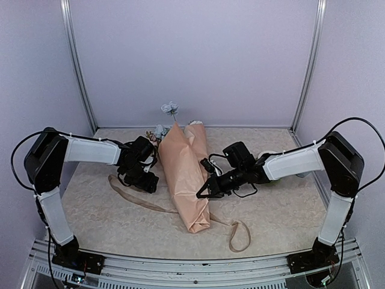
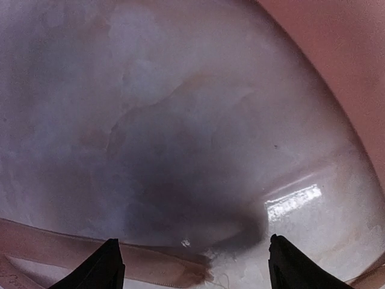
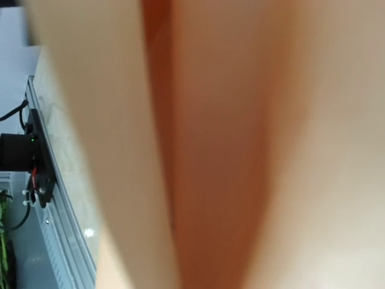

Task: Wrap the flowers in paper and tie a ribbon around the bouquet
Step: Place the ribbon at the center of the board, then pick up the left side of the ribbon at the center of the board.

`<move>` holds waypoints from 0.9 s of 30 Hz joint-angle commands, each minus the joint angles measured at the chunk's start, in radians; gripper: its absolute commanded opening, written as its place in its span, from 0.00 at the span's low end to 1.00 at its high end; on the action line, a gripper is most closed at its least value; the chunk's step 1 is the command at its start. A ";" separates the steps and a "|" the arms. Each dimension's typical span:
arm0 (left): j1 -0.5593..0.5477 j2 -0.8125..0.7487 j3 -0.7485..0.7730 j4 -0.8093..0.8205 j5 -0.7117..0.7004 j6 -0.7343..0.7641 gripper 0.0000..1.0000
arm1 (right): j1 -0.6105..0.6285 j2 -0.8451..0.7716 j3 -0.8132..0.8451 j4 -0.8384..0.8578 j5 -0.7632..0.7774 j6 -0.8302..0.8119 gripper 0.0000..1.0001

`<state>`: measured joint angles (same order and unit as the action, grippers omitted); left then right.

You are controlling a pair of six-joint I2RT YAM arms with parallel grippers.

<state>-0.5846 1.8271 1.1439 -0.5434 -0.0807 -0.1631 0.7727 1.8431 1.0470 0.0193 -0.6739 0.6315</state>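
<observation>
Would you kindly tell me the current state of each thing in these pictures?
Bouquet: wrapped in paper, lying on the table, untied.
Flowers: blooms poking out the far end.
Ribbon: loose, untied, running under the bouquet.
Left claw: open over the ribbon.
Right claw: shut, against the bouquet's side.

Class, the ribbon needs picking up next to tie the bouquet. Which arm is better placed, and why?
Left, probably. Its hand is open and sits right above the ribbon, ready to close on it. The right hand is shut and pressed against the bouquet.
</observation>
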 commanded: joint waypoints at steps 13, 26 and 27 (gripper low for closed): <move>0.018 0.038 0.003 -0.104 -0.073 -0.020 0.80 | 0.016 -0.071 -0.033 0.073 -0.027 0.006 0.00; 0.098 0.017 -0.030 -0.085 0.025 -0.038 0.53 | 0.016 -0.084 -0.033 0.049 -0.018 -0.011 0.00; 0.097 0.017 -0.033 -0.087 0.043 -0.039 0.56 | 0.015 -0.084 -0.032 0.046 -0.017 -0.014 0.00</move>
<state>-0.4927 1.8542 1.1412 -0.5911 -0.0811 -0.1989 0.7769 1.8034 1.0012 0.0422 -0.6849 0.6483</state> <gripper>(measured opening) 0.532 0.029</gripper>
